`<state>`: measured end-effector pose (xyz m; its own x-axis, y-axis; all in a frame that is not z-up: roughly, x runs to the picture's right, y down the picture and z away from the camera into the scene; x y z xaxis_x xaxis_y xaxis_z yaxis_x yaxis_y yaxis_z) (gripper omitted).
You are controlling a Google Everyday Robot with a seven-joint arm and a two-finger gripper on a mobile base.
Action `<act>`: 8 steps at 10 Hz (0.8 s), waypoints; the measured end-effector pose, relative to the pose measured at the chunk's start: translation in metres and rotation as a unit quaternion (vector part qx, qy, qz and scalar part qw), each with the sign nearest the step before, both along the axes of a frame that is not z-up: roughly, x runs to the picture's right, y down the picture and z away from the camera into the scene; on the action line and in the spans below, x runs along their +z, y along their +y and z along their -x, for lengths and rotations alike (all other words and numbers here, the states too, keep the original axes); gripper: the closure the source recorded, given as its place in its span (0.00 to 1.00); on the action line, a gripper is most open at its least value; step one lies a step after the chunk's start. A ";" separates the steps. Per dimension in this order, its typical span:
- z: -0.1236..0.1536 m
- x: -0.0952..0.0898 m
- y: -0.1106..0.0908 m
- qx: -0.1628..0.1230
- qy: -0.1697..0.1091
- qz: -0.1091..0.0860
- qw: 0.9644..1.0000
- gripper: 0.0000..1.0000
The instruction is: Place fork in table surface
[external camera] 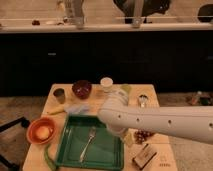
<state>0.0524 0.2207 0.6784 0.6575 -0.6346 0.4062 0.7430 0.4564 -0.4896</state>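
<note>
While fork [89, 143] lies in green tray [107, 153], jaws hang open just to its rt, w/ nothing held.

The thick, rounded white arm [165, 122] is showing a row of small dark dots along its side; its pale gripper [123, 136] is hanging spread at the tray's [106, 152] right edge.
</note>
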 end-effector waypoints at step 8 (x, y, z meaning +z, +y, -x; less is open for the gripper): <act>0.068 0.032 0.001 -0.037 -0.045 0.035 0.998 0.20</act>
<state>-0.0156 0.2217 0.7109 0.5688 -0.6482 0.5063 0.8157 0.3656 -0.4483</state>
